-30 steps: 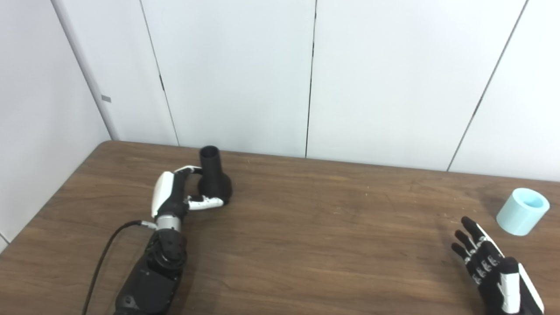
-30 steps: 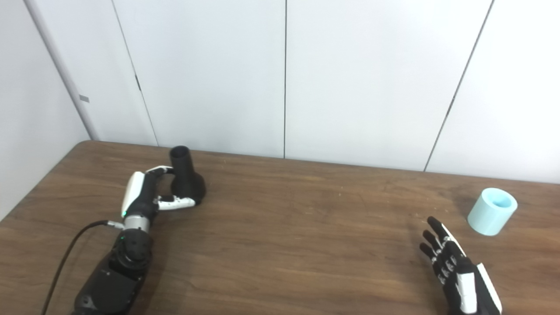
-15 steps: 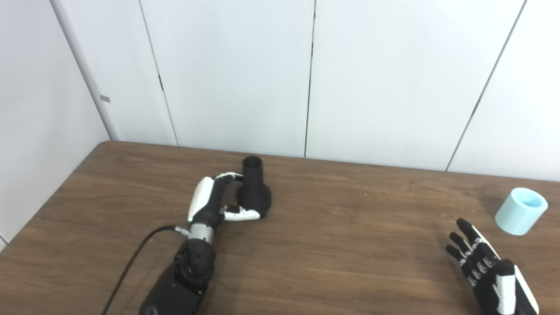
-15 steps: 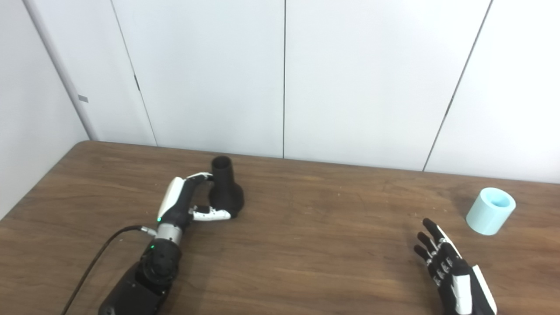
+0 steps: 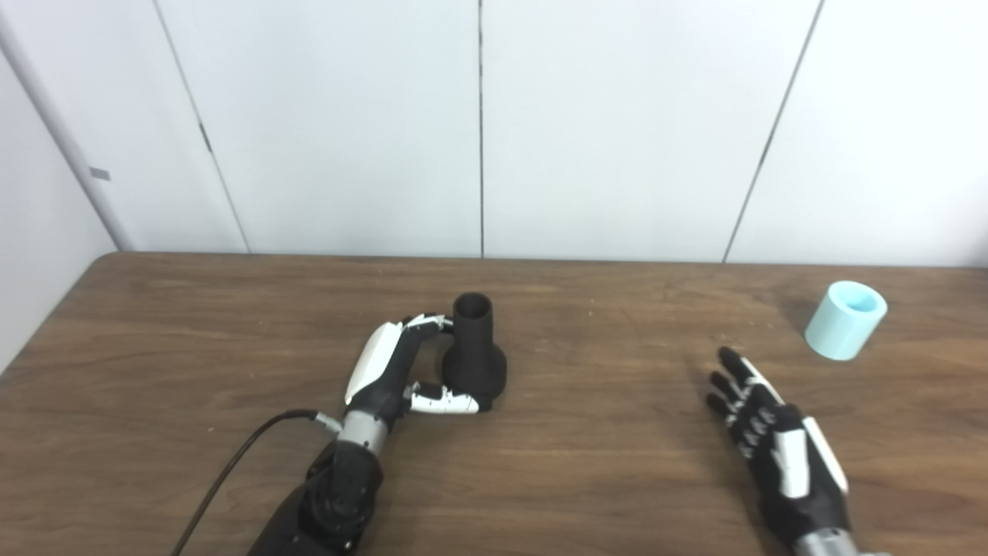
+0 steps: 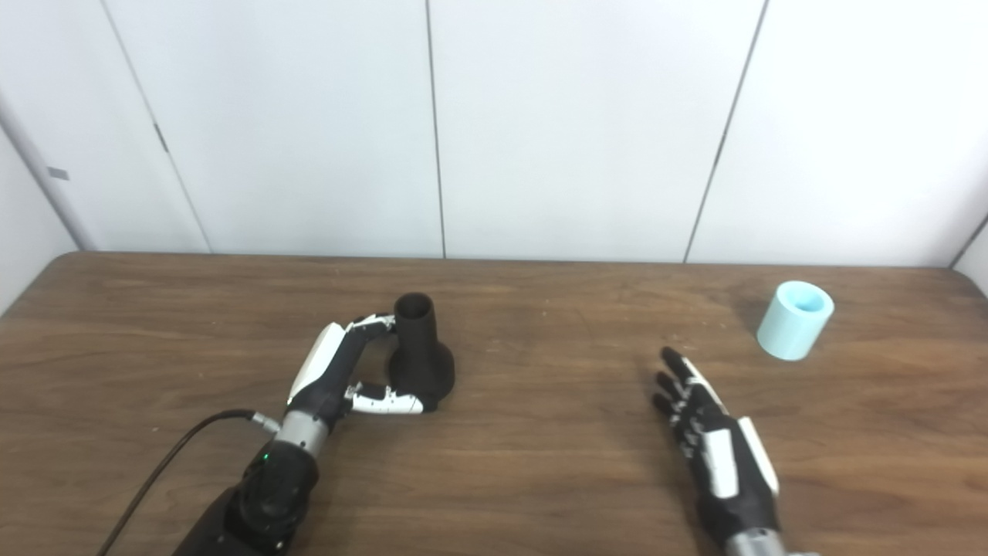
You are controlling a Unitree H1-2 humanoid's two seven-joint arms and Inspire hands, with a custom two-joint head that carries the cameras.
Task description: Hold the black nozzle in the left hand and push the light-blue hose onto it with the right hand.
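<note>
Left eye view: left hand (image 5: 397, 369) clasps upright black nozzle (image 5: 473, 347); right hand (image 5: 764, 440), fingers spread, lies near light-blue hose (image 5: 845, 320).

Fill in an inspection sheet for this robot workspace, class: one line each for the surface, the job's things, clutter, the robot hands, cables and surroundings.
Surface: brown wooden table, a few pale specks on it.
Job's things: black nozzle standing upright, narrow open end up; light-blue hose piece standing apart near the far right, open end up.
Clutter: nothing seen.
Robot hands: left robot hand wrapped around the nozzle, fingers at its neck, thumb at its base; right robot hand open, fingers spread, holding nothing, short of the hose piece.
Cables: black cable running from the left wrist to the near edge.
Surroundings: white wall panels with dark seams behind the table.
</note>
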